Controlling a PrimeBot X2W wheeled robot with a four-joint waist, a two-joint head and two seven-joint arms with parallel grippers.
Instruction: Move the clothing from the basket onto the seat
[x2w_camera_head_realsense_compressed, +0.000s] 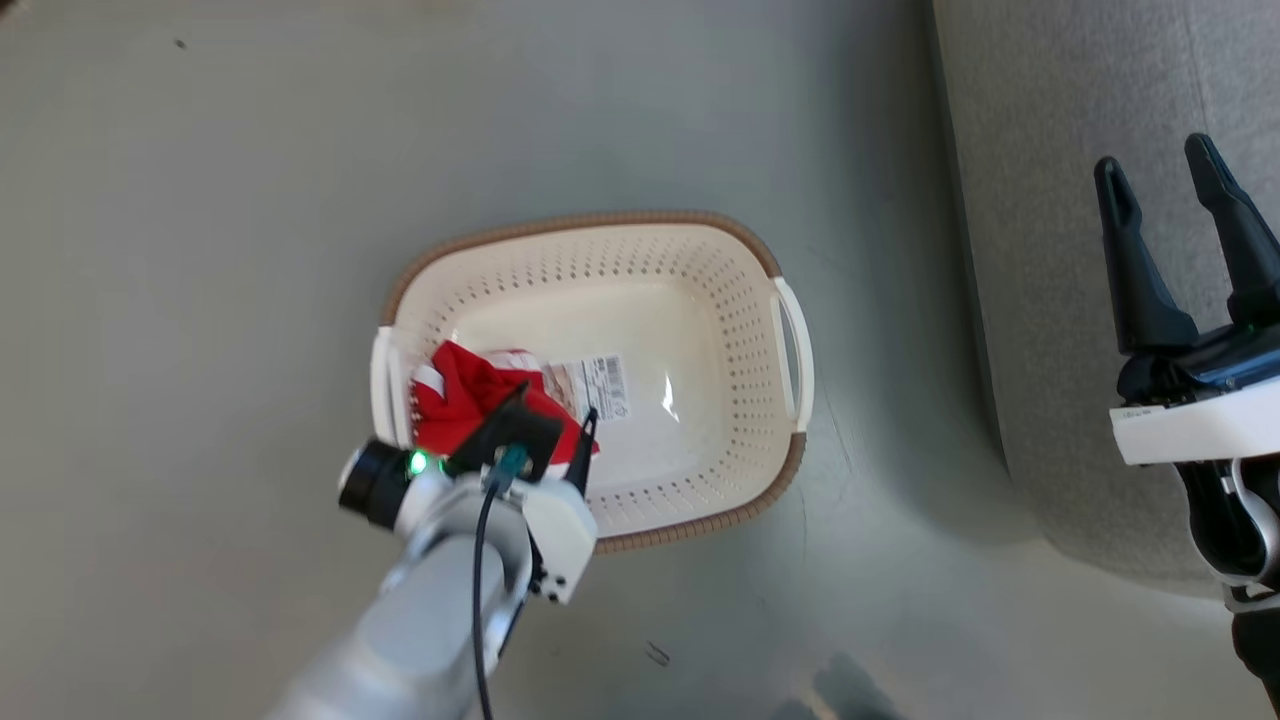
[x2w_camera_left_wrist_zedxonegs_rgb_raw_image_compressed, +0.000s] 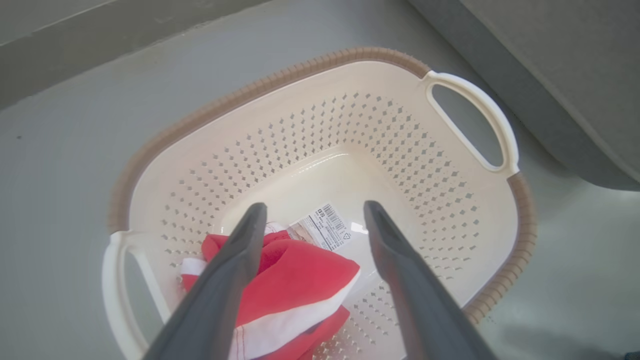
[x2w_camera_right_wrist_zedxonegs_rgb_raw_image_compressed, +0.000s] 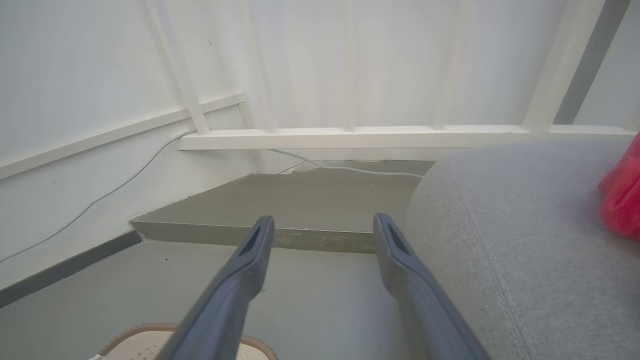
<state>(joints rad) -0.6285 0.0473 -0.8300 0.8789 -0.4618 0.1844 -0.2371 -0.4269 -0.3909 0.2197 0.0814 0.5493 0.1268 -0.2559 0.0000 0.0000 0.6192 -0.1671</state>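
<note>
Far left is bare grey floor (x2w_camera_head_realsense_compressed: 200, 250). The left end effector (x2w_camera_head_realsense_compressed: 555, 410) hangs over the left end of the basket (x2w_camera_head_realsense_compressed: 740, 330), fingers apart, nothing clamped. The clothing (x2w_camera_head_realsense_compressed: 465, 395), red with white trim, lies crumpled in that left end, partly over the paper label (x2w_camera_head_realsense_compressed: 600, 385) on the basket bottom. In the head view the wrist covers part of it. The left wrist view looks down the fingers: one crosses the clothing (x2w_camera_left_wrist_zedxonegs_rgb_raw_image_compressed: 295, 280), the other is over bare basket bottom. Cannot tell if there is contact.

The basket stands on the floor, near the seat (x2w_camera_head_realsense_compressed: 1050, 200) on its right. The right end effector (x2w_camera_head_realsense_compressed: 1155, 160) is over the seat, fingers apart, holding nothing. The right wrist view adds a blurred red fabric lump (x2w_camera_right_wrist_zedxonegs_rgb_raw_image_compressed: 622, 200) on the seat at the far right edge, a white wall (x2w_camera_right_wrist_zedxonegs_rgb_raw_image_compressed: 350, 65) and a thin cable (x2w_camera_right_wrist_zedxonegs_rgb_raw_image_compressed: 100, 197).
</note>
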